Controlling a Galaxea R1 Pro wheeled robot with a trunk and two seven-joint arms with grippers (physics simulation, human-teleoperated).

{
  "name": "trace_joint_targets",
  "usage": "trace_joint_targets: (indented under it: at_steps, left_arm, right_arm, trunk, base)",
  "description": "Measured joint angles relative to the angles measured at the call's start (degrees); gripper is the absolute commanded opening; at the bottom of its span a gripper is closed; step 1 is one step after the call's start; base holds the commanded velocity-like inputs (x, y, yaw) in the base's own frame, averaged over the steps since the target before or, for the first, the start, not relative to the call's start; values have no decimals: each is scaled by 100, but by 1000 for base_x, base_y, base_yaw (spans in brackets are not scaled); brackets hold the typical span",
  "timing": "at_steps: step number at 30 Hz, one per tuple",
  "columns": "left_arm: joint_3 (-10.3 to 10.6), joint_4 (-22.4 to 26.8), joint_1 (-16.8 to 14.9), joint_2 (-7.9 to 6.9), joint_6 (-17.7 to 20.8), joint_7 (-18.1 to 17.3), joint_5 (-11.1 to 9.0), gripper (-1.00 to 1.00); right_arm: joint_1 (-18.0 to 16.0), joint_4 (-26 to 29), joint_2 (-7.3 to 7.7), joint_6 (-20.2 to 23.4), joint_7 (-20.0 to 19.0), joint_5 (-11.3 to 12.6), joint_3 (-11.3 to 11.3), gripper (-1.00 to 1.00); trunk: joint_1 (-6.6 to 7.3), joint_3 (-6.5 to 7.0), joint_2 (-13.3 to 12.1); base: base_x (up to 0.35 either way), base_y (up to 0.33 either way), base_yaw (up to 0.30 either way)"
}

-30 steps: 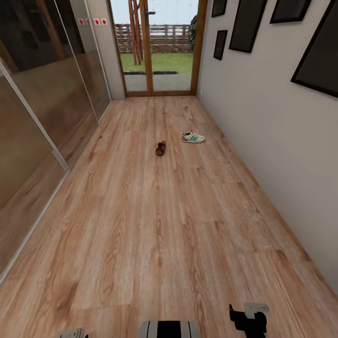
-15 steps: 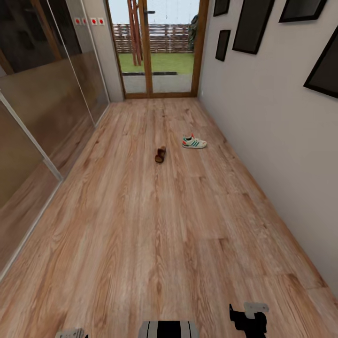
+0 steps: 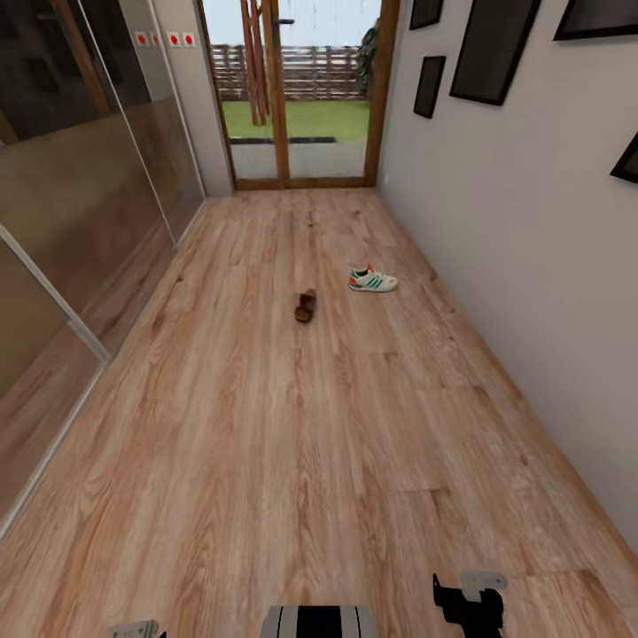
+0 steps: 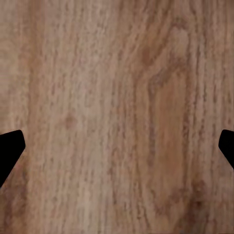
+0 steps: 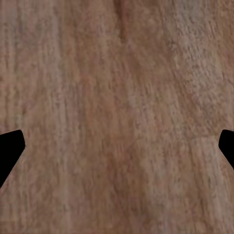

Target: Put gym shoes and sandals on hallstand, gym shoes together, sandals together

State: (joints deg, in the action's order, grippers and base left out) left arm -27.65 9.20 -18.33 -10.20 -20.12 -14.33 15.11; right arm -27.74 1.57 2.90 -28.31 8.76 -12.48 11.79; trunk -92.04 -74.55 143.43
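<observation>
One white gym shoe (image 3: 373,279) with green stripes and a red heel lies on the corridor floor (image 3: 266,461) far ahead, close to the right wall. A dark brown sandal (image 3: 306,306) lies a little nearer and to its left, about mid-corridor. Both are well beyond my arms. My left gripper (image 4: 117,151) is open over bare planks, its black fingertips (image 4: 9,151) far apart. The right gripper (image 5: 117,151) is open in the same way, with only floor between its fingertips (image 5: 9,148). The hallstand is out of view.
A white wall (image 3: 532,292) with dark picture frames runs along the right. Glass sliding panels (image 3: 80,195) line the left. A wood-framed glass door (image 3: 297,97) to a garden closes the far end. My right arm's wrist (image 3: 470,598) shows at the bottom edge.
The whole view has shifted as the camera advanced down the corridor: the shoe and sandal sit slightly lower and nearer in the picture. They have not moved on the floor; both grippers are unchanged.
</observation>
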Motion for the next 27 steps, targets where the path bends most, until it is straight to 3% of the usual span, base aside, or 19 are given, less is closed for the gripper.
trace_joint_targets:
  at_steps: [27]
  left_arm:
    - [2,1,0,0,0,0,0,100]
  right_arm:
    - [0,0,0,1,-2,0,0,100]
  trunk:
    - [0,0,0]
  base:
    - [290,195,0]
